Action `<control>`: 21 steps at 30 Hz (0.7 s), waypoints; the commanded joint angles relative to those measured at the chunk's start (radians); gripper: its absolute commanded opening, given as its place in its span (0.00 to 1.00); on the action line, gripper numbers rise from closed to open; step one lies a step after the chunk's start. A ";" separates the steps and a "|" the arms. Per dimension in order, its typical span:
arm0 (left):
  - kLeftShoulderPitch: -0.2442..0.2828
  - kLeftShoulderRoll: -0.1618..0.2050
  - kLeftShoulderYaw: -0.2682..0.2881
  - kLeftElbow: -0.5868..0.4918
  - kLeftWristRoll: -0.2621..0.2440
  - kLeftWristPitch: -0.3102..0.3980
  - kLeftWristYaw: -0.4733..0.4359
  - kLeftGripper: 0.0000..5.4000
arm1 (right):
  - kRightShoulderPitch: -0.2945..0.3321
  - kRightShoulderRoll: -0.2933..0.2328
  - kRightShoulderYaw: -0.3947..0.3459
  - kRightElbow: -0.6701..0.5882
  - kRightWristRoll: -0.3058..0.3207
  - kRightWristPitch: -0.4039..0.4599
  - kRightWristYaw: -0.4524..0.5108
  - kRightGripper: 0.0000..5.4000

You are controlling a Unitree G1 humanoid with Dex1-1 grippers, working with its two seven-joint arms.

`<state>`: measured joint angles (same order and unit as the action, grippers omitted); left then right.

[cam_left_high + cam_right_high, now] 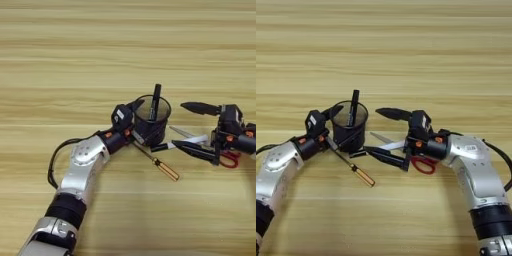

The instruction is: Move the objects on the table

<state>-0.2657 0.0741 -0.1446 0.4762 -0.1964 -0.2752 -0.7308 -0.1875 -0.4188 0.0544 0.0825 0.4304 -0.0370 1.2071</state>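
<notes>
holding the black mesh pen cup [151,121] between its fingers, the left gripper [134,120] clamps the cup's left wall near the middle of the surface [125,45]. a black marker [155,102] stands tilted inside. the cup looks light and stiff, its mesh giving grip, but it could tip if pulled high on the rim.

the right gripper [387,132] sits just right of the cup with fingers spread wide, one above and one below the white pen with black cap [181,144], which lies flat, thin and likely slippery; mid-barrel seems the best hold. the red-handled scissors [417,159] lie partly under that gripper, crowding the pen. the thin amber-handled screwdriver [161,165] lies slantwise just in front of the cup, touching or nearly touching its base.
</notes>
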 commanded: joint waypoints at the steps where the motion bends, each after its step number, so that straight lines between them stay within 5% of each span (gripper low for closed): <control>1: -0.007 0.004 -0.008 0.020 0.024 -0.010 0.001 0.87 | -0.005 -0.010 -0.008 -0.014 0.009 0.003 -0.004 1.00; 10: -0.006 0.001 -0.005 0.022 0.019 -0.014 -0.001 1.00 | -0.005 -0.009 -0.008 -0.014 0.010 0.004 -0.006 1.00; 21: -0.006 0.000 0.000 0.021 0.020 -0.016 -0.002 1.00 | -0.009 -0.010 -0.007 -0.008 0.007 0.003 -0.007 1.00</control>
<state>-0.2658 0.0721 -0.1448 0.4922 -0.1841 -0.2897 -0.7310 -0.1875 -0.4192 0.0541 0.0824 0.4336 -0.0355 1.2061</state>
